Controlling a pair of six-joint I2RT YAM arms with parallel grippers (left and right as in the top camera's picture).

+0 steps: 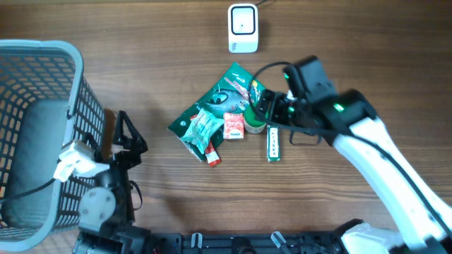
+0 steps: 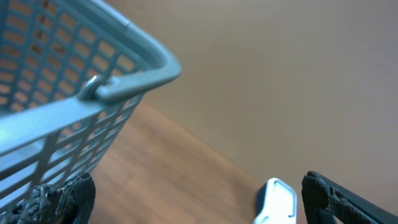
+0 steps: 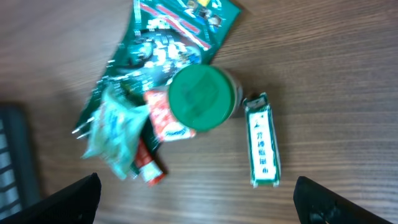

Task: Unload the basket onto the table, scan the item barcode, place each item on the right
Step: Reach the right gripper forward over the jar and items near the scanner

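1. A brown wood-grain worktop [image 1: 162, 63] carries everything, and its middle holds a small heap of grocery items.
2. In that heap a jar with a round green lid [image 3: 200, 98] stands upright. It overlaps the lower edge of a dark green printed bag [image 3: 168, 37] and touches a small red-and-white box [image 3: 165, 118].
3. Just beside the jar, on the robot's right, a narrow green-and-white carton [image 3: 262, 149] lies flat with its long side pointing from the near edge to the far edge.
4. On the other side of the heap, a crumpled pale green packet [image 3: 115, 127] rests on the bag, and a red tube [image 3: 146, 165] pokes out beneath it towards the near edge.
5. The right gripper [image 3: 200, 204] hovers over the jar with its jaws spread wide, grasping nothing.
6. A white scanner [image 1: 243, 28] stands towards the far edge, well apart from the heap.
7. A grey lattice basket [image 1: 42, 48] sits at the left edge of the worktop.
8. The left gripper [image 2: 196, 205] is just beside the basket, fully released and empty, and its wrist view takes in the basket rim and the scanner.
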